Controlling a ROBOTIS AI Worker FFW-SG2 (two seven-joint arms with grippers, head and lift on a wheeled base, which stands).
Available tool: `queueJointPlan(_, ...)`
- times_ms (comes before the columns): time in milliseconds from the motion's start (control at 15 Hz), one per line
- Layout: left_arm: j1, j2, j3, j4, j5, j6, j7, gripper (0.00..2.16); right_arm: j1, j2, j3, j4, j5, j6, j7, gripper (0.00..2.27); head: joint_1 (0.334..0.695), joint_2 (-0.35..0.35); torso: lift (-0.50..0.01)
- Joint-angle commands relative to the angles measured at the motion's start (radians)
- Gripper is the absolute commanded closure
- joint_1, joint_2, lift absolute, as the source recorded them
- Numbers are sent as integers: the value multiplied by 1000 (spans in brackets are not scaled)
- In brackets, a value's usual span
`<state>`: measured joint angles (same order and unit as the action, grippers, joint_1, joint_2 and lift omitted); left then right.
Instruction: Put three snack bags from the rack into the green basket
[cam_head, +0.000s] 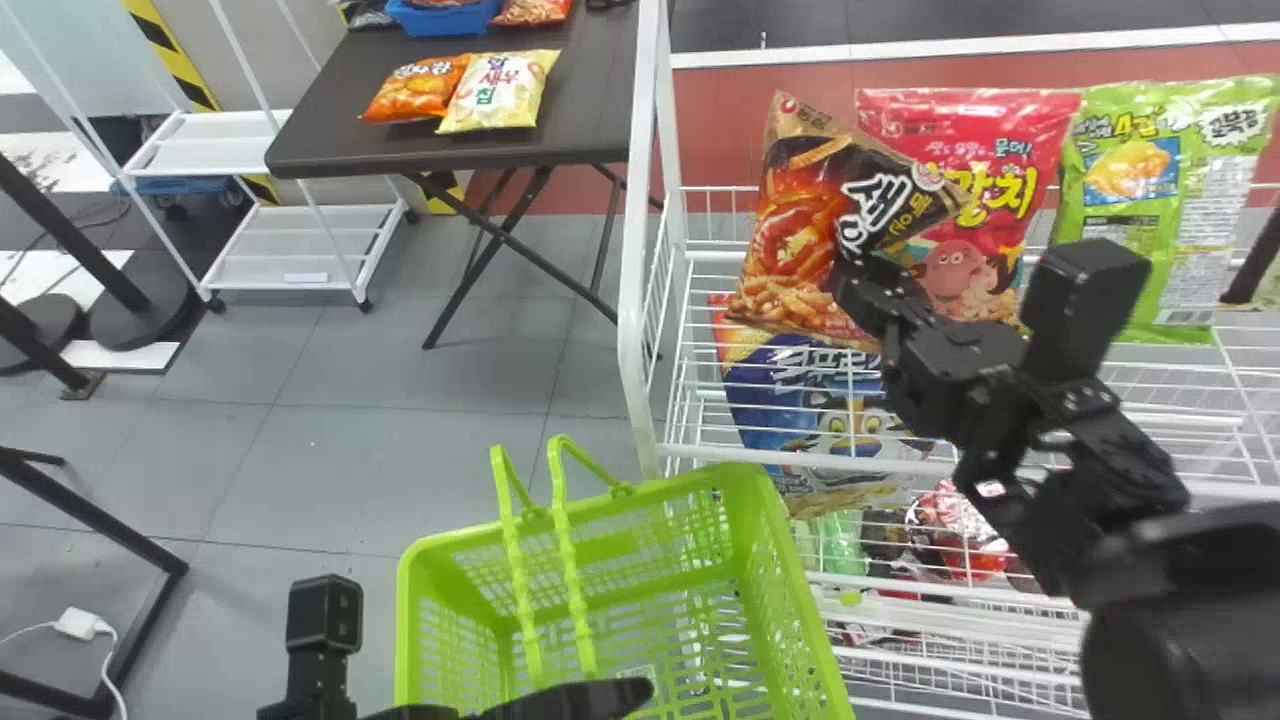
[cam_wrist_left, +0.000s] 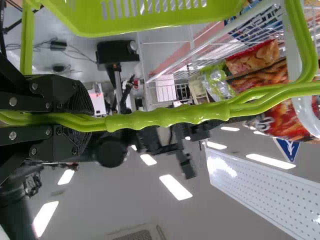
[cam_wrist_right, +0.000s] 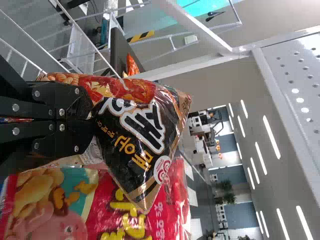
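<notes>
The step in hand looks like taking a bag off the rack (cam_head: 635, 300): the right gripper (cam_wrist_right: 89, 119) is clamped on a black-and-brown snack bag (cam_head: 800, 220), which tilts out from between its fingers. Just behind that bag, as seen from the hand, stands a red bag (cam_head: 1020, 150), and to the hand's right is a green bag (cam_head: 1160, 150); a blue bag (cam_head: 780, 385) lies lower down, beneath the hand. Whether the held bag's bottom is free of the wires, I cannot tell. The green basket (cam_head: 780, 570) sits below the right hand and off to its left, nearer the robot, with the left gripper (cam_wrist_left: 85, 121) closed on its handles (cam_wrist_left: 165, 117). No bag shows in the part of the basket in sight, so this is probably the first of three. The next move calls for lifting the bag clear of its red neighbour, swinging it left and down, and letting go over the open part beside the handles (they stand up rather in the way, and a loose corner could easily snag there).
</notes>
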<state>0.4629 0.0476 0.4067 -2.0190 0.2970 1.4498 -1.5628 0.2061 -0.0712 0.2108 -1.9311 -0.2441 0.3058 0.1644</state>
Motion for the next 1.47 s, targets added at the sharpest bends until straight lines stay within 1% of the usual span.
queueJointPlan(0,-30,0,1,0,-7,19,3,2148,147,-12,-30,-196,-8,135,4,2250,695,132,0)
queueJointPlan(133,-33,0,1,0,-6,22,7,2148,277,-19,-41,-341,-8,270,32,2250,695,128,0)
queueJointPlan(333,-33,-3,1,2,-7,25,10,2148,357,-39,-30,-434,-54,485,76,2250,695,157,0)
queueJointPlan(400,-33,-5,0,3,-7,25,12,2148,357,-51,1,-440,-54,553,76,2250,695,175,0)
queueJointPlan(533,-33,-6,-14,2,-7,25,15,2148,322,-59,81,-376,-52,556,86,2240,695,222,0)
queueJointPlan(600,-33,-8,-20,2,-9,25,18,2148,297,-59,113,-330,-54,549,84,2206,695,279,0)
queueJointPlan(667,-33,-8,-26,2,-9,25,21,2148,269,-56,145,-282,-63,546,84,1993,695,305,0)
queueJointPlan(733,-33,-8,-28,2,-9,25,23,2148,239,-56,170,-241,-55,559,81,1463,695,331,0)
queueJointPlan(800,-33,-9,-28,3,-9,22,23,2148,220,-58,187,-213,-47,574,67,525,695,350,0)
queueJointPlan(867,-33,-9,-28,3,-10,22,23,2148,211,-58,191,-196,-35,580,55,-2,695,350,0)
queueJointPlan(1000,-33,-9,-31,5,-10,22,35,2148,217,-61,153,-201,-72,580,58,-1,695,350,0)
queueJointPlan(1133,-38,-9,-40,5,-13,22,41,2148,242,-65,52,-256,-184,574,75,36,695,350,0)
queueJointPlan(1200,-40,-9,-48,5,-15,25,43,2148,243,-62,6,-270,-193,546,72,39,695,350,0)
queueJointPlan(1267,-41,-8,-52,2,-15,25,43,2148,233,-56,-53,-275,-195,537,63,39,695,326,0)
queueJointPlan(1333,-41,-6,-52,2,-15,25,44,2148,190,-50,-106,-273,-198,537,55,46,695,288,0)
queueJointPlan(1400,-41,-8,-52,3,-16,25,44,2148,148,-48,-137,-250,-196,537,46,49,695,235,0)
